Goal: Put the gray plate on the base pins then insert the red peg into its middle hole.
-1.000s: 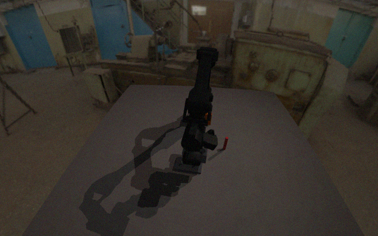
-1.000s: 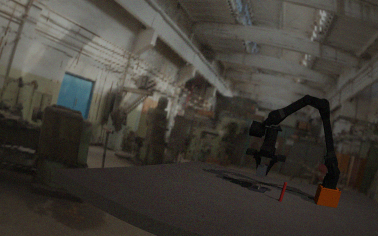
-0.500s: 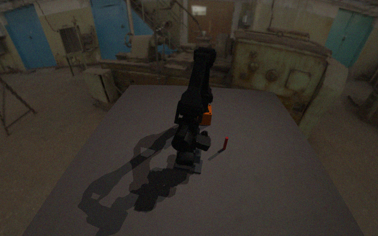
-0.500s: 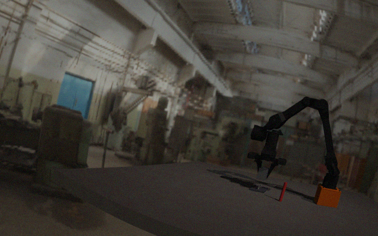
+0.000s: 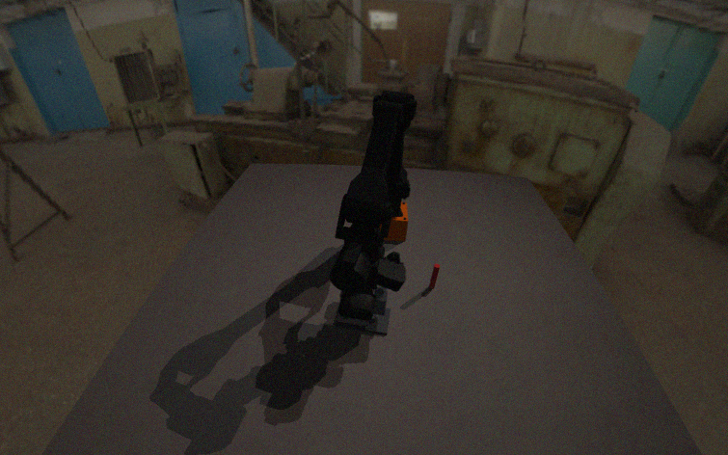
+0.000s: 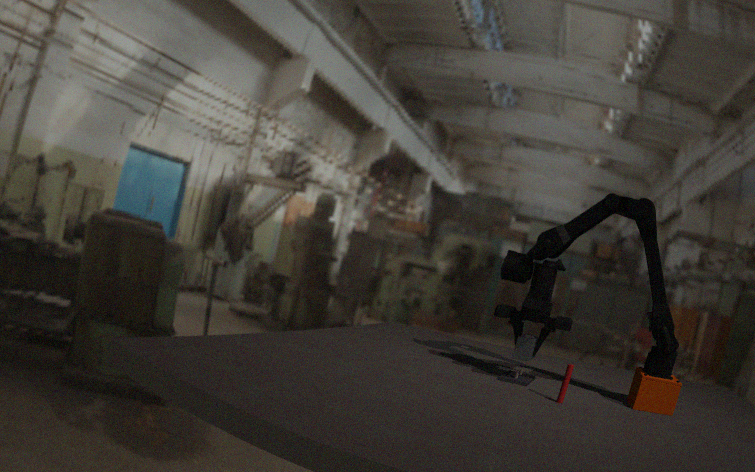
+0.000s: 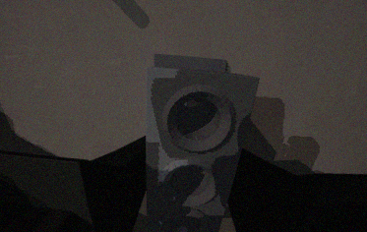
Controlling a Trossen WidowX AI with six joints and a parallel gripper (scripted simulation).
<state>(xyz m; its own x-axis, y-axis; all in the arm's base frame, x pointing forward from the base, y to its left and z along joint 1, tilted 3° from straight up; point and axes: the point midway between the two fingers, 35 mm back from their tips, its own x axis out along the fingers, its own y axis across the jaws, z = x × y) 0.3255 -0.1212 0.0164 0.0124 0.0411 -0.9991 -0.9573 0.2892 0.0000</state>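
My gripper [image 6: 526,351] [image 7: 186,140] is shut on the gray plate [image 6: 525,344] [image 7: 244,89], one finger on each side. The plate hangs above the base [image 5: 376,326] [image 6: 522,381] [image 7: 189,63], with a gap between them in the exterior view. In the wrist view a strip of the base shows past the plate's top edge; the plate covers the rest. A large round hole shows, with another opening below it. How the pins line up with the holes is not clear. The red peg [image 5: 434,277] [image 6: 565,384] stands on the table right of the base in the top view.
The arm's orange mount [image 5: 397,227] [image 6: 655,394] stands on the gray table [image 5: 497,367] [image 6: 368,386], behind the base and peg in the top view. Dark arm shadows lie across the table around the base. The arm hides part of the base in the top view.
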